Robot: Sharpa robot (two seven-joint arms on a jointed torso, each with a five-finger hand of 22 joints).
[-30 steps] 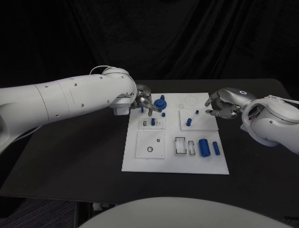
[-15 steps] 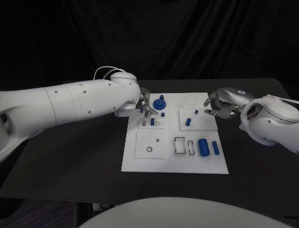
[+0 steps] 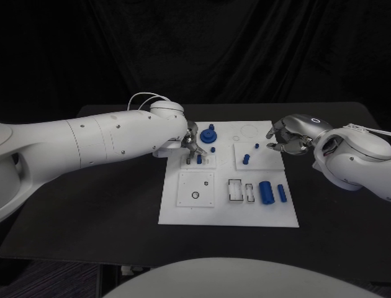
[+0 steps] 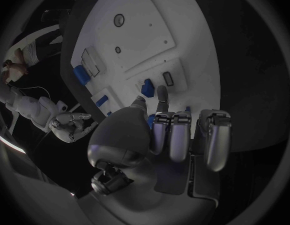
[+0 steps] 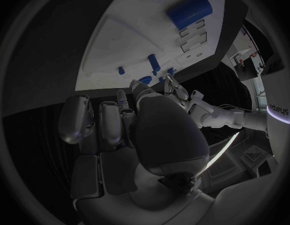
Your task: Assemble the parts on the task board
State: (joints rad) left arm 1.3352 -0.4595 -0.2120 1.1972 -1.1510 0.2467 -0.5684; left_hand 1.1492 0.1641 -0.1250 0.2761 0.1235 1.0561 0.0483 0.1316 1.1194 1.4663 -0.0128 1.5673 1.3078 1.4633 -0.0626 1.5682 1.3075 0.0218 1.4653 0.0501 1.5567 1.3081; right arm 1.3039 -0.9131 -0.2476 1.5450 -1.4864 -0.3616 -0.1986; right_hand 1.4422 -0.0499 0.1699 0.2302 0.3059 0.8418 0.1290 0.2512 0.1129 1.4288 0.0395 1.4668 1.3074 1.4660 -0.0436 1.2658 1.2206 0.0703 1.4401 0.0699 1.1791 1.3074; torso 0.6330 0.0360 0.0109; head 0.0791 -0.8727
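Fingers (image 4: pixel 162 96) of the left hand (image 3: pixel 190 139) reach onto the board (image 3: pixel 229 211) beside a blue peg (image 3: pixel 199 159), holding nothing visible, while the right hand (image 3: pixel 290 138) hovers curled, empty.

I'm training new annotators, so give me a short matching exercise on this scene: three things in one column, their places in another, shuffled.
Things:
1. left hand
2. right hand
3. large blue cylinder

Places:
A. lying on the task board, near half
B. over the board's far left part
C. beside the board's far right edge

Pairs: 1-B, 2-C, 3-A
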